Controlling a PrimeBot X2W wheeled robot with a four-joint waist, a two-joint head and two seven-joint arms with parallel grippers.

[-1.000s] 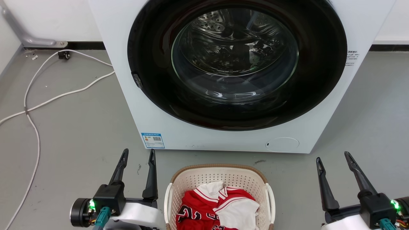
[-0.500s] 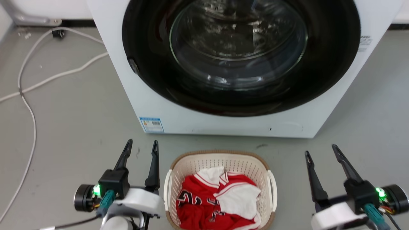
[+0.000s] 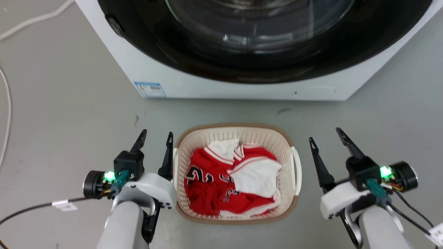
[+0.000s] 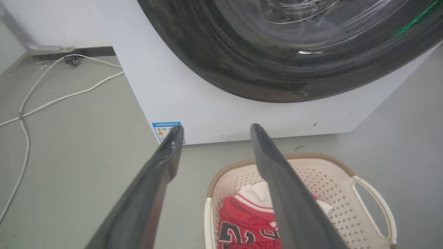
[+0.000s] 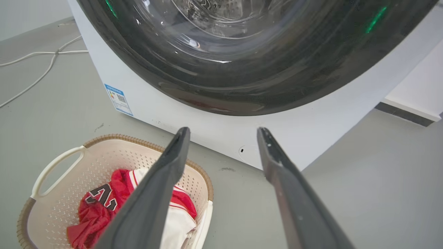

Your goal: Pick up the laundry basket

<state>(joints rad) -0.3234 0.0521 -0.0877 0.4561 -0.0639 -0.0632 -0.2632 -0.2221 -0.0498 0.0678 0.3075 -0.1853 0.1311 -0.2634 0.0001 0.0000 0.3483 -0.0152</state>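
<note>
- Between the two tools sits the laundry basket (image 3: pixel 256 135), down on the floor (image 3: pixel 69 121).
- The left tool (image 3: pixel 156 132) is just beside the basket's left side. The right tool (image 3: pixel 325 134) is a little way off from its right side.
- Both tools have their fingers spread wide and hold nothing.
- I think this is the getting-ready step. The tools are lined up, but the basket is not grabbed yet.
- Next, each tool likely has to move in to a white loop handle (image 3: pixel 298 166), close on it, and lift together so the basket stays flat.
- Inside the basket lies a red and white shirt (image 3: pixel 214 180).
- Ahead of the tools stands the big washer (image 3: pixel 242 90), near the basket's far rim. A straight lift should miss it.
- Far out past the left tool, a white cable (image 3: pixel 8 100) is out of the way.
</note>
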